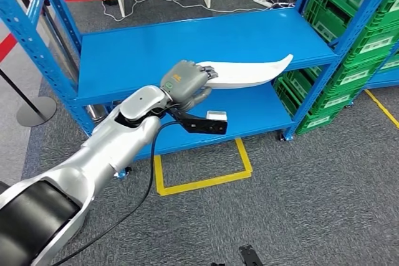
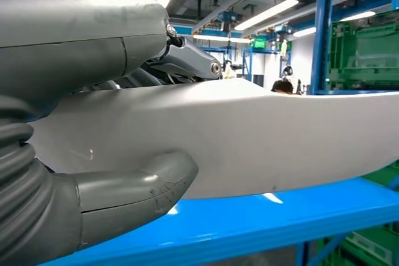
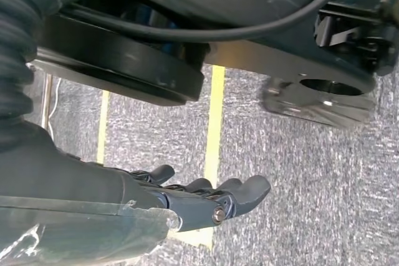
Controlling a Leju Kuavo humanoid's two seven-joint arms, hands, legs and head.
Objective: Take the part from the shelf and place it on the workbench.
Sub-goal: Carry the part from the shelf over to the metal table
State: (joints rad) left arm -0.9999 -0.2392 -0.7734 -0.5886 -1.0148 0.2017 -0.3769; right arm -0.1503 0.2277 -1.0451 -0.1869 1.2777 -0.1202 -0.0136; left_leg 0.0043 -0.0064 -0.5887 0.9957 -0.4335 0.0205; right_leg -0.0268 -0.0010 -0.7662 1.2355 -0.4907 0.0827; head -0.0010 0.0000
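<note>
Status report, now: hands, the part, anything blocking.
Left hand grips the white part at its blunt end, over the blue shelf. Right hand hangs over the floor, fingers loosely extended, holding nothing. Nothing in the way.

My left hand [image 1: 186, 82] reaches over the shelf [image 1: 141, 54] and grips the near end of the part [image 1: 249, 71], which is held up above the shelf's front edge and runs off to my right. Crates [image 1: 362, 35] are stacked right of the shelf. My right hand [image 3: 207, 200] hangs over the floor [image 3: 305, 185].

Long white curved part [image 1: 249, 71], tapering to a point, held above blue shelf [image 1: 141, 54], centre-right of frame
</note>
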